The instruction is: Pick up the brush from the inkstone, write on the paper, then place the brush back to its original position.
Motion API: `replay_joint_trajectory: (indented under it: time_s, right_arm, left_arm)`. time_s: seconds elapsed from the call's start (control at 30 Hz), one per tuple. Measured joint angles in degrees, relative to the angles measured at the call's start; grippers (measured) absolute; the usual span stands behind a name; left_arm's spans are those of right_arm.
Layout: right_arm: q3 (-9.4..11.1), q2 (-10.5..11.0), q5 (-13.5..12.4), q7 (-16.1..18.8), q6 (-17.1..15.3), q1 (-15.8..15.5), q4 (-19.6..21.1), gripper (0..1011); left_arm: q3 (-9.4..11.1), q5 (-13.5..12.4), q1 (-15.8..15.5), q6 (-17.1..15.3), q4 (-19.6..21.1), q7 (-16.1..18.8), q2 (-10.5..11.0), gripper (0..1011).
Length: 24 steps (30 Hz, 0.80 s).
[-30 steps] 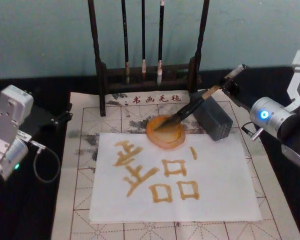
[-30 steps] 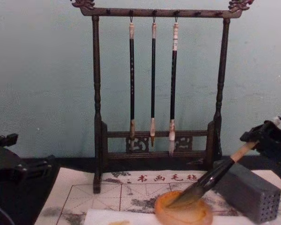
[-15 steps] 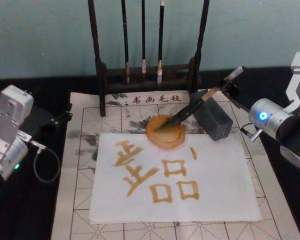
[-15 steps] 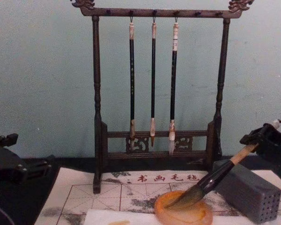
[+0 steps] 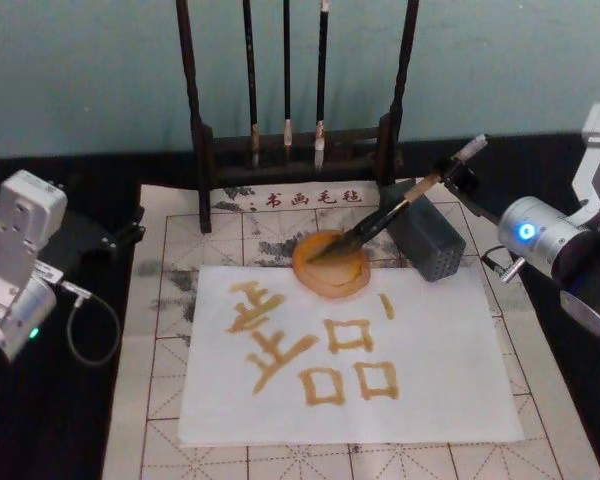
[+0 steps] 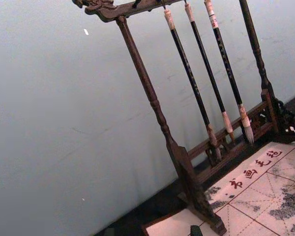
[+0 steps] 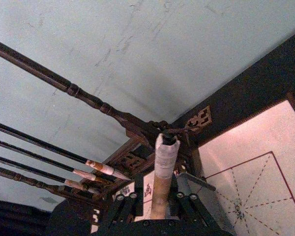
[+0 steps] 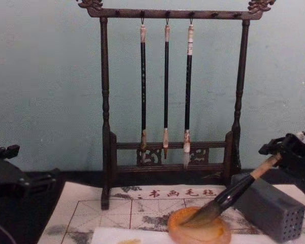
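Lowered slightly, the brush has its bristles in the orange inkstone and its handle nearing the grey block, the right gripper already opening on its upper end, so release is under way; left gripper parked far left.

My head camera looked steeply down on the felt mat, with the brush rack at twelve o'clock. My chest camera faced that rack level and close. My left wrist camera saw it tilted, and my right wrist camera sighted along the brush toward it.
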<state>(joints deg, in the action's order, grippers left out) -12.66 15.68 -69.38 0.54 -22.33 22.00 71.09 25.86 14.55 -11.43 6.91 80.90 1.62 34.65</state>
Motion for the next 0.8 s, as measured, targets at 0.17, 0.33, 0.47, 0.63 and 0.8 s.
replay_joint_trajectory:
  time_s: [0.17, 0.33, 0.47, 0.63, 0.8]
  right_arm:
    - [0.0, 0.0, 0.0, 0.0, 0.0, 0.0, 0.0, 435]
    - [0.1, 0.0, 0.0, 0.0, -0.1, 0.0, 0.0, 621]
    - [0.1, 0.0, 0.0, 0.0, -0.1, 0.0, 0.0, 736]
    - [0.1, 0.0, 0.0, 0.1, -0.1, 0.0, 0.0, 877]
    - [0.1, 0.0, 0.1, 0.1, -0.1, 0.0, 0.0, 1002]
  left_arm:
    - [0.0, 0.0, 0.0, 0.0, 0.0, 0.0, 0.0, 1001]
    - [0.0, 0.0, 0.0, 0.0, 0.0, 0.0, 0.0, 1001]
    - [0.0, 0.0, 0.0, 0.0, 0.0, 0.0, 0.0, 1001]
    - [0.0, 0.0, 0.0, 0.0, 0.0, 0.0, 0.0, 1001]
    - [0.0, 0.0, 0.0, 0.0, 0.0, 0.0, 0.0, 1001]
